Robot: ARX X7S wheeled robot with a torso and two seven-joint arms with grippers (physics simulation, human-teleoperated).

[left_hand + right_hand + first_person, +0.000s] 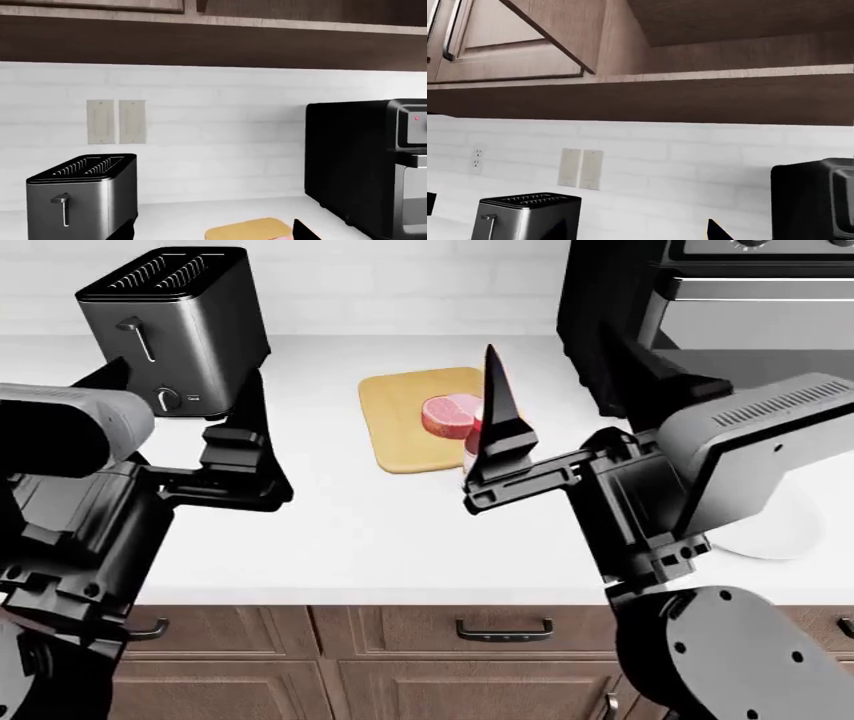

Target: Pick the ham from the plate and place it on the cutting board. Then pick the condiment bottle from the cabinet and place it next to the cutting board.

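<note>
The thick round pink ham (449,414) with its darker rind lies flat on the light tan wooden cutting board (395,417) with rounded corners, which sits on the smooth white counter (374,530) beside the brushed-steel toaster (174,320). The right gripper (497,445) hovers nearer than the board, empty; its spread cannot be told. The left gripper (247,455), beside the toaster, is empty too, its opening unclear.

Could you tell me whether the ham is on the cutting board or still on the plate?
On the board. In the head view the ham lies on the cutting board, partly behind the right gripper; the plate sits apart.
</note>
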